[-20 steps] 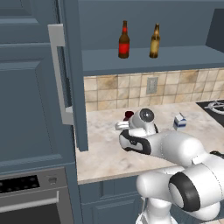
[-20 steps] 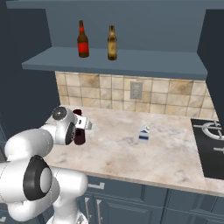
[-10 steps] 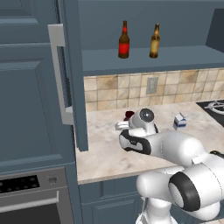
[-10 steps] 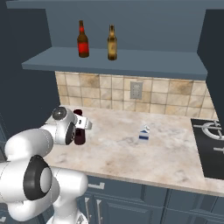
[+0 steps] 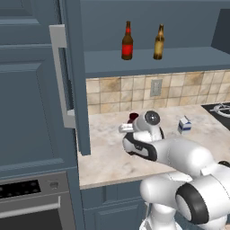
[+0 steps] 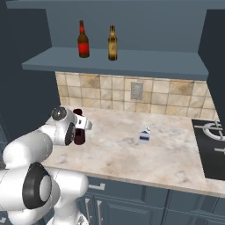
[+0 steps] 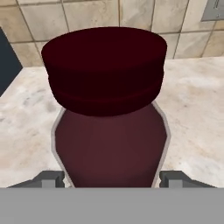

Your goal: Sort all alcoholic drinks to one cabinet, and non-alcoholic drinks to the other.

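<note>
While the arm reaches low over the counter point(image 6: 176, 154):
Fingers: set wide on either side of the maroon bottle point(image 7: 109, 131), each tip point(image 7: 49, 178) right against its body; a firm grip cannot be told.
Maroon bottle: upright on the counter near the tiled wall.
Beer bottles: red-label bottle point(image 5: 127, 41) and tan-label bottle point(image 5: 158, 43) on the open cabinet shelf.
Hidden: wrist covers most of the bottle from behind.

Open cabinet door point(image 5: 72, 81) crowds left; small carton point(image 6: 144, 134) well right; counter point(image 6: 176, 154) between bare.
</note>
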Robot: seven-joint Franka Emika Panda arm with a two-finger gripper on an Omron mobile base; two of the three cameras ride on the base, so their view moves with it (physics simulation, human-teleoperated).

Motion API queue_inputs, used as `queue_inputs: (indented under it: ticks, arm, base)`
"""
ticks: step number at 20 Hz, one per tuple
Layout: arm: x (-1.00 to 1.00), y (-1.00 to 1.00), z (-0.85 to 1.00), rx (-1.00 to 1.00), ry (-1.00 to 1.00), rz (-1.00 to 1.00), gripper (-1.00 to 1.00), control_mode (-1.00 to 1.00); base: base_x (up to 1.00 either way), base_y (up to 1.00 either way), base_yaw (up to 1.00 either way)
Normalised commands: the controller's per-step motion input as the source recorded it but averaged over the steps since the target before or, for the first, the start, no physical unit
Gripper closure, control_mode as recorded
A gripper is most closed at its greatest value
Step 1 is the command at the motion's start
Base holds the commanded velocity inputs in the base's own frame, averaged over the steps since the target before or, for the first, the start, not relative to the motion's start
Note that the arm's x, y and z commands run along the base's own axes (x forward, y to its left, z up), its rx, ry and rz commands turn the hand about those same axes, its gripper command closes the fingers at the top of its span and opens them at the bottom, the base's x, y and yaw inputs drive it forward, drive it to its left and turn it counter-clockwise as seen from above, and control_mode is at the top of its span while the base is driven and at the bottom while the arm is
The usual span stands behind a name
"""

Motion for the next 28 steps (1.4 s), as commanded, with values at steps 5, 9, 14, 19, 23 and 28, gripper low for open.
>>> queue_inputs:
  ticks: [5, 9, 14, 19, 23, 28]
  arm:
    - [-0.44, 0.0, 0.99, 0.0, 0.0, 0.0, 1.0, -1.0]
    - [-0.59, 0.0, 1.0, 0.0, 0.0, 0.0, 1.0, -1.0]
    - [-0.62, 0.0, 0.96, 0.0, 0.0, 0.0, 1.0, -1.0]
    - [-0.8, 0.0, 0.84, 0.0, 0.0, 0.02, 1.0, -1.0]
    - [-0.67, -0.12, 0.45, 0.0, 0.0, 0.05, 1.0, -1.0]
    - [-0.59, -0.09, 0.51, -0.01, -0.04, 0.04, 1.0, -1.0]
  base:
    - [0.0, 0.0, 0.0]
    - [0.0, 0.0, 0.0]
    - [0.0, 0.0, 0.0]
    - [0.0, 0.0, 0.0]
    - [0.0, 0.0, 0.0]
    - [0.0, 0.0, 0.0]
